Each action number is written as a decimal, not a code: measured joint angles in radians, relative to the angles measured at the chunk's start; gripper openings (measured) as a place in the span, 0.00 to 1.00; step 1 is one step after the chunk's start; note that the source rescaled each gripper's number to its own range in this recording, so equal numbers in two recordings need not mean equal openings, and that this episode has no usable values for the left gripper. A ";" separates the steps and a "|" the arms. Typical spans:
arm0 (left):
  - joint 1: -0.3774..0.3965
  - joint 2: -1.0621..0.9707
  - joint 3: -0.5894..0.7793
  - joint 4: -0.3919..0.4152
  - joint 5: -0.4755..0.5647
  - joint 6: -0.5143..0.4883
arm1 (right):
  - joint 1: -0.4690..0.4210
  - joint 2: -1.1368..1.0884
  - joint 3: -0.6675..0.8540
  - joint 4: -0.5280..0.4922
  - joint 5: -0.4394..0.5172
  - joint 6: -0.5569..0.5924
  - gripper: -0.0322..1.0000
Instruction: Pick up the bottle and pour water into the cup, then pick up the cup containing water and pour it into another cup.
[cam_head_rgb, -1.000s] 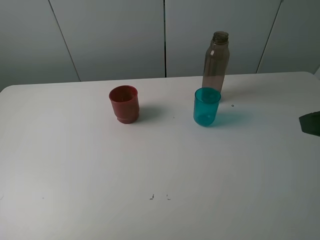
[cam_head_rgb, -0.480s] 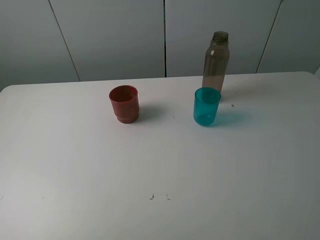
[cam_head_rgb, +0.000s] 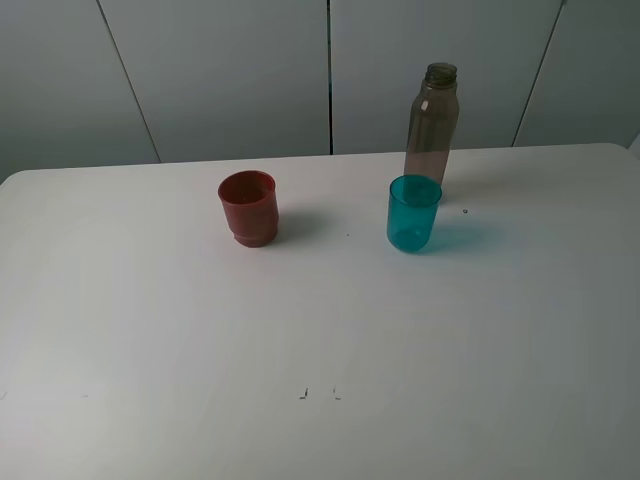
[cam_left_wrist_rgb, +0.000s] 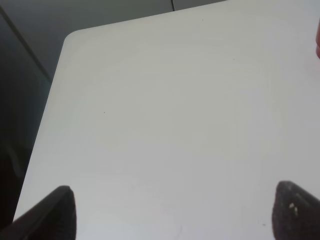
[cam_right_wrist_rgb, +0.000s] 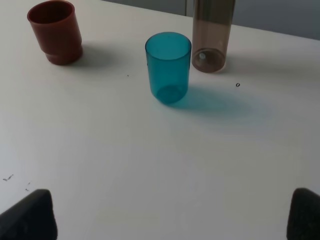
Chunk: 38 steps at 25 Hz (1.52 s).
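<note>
Bottle near desk far edge: likely light, slick, squashy; best gripped mid-body. Right pincer spread wide, empty; left pincer likewise.

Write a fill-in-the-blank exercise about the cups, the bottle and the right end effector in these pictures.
1. The bottle stands just behind the ____ cup.
2. The red cup stands to the ____ of the teal cup in the high view.
3. The bottle has no ____ on its neck.
4. The right end effector is ____ and holds nothing.

Missing words: teal; left; cap; open
</note>
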<state>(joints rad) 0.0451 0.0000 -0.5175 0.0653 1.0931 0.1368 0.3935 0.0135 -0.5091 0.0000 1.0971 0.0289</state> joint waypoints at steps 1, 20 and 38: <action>0.000 0.000 0.000 0.000 0.000 0.000 | -0.002 -0.008 0.000 0.000 0.000 0.008 1.00; 0.000 0.000 0.000 0.000 0.000 0.000 | -0.447 -0.014 0.000 -0.014 0.000 0.007 1.00; 0.000 0.000 0.000 0.000 0.000 0.000 | -0.346 -0.014 0.000 -0.010 0.000 0.005 1.00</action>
<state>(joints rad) 0.0451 0.0000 -0.5175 0.0653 1.0931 0.1368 0.0479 -0.0005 -0.5091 -0.0101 1.0971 0.0335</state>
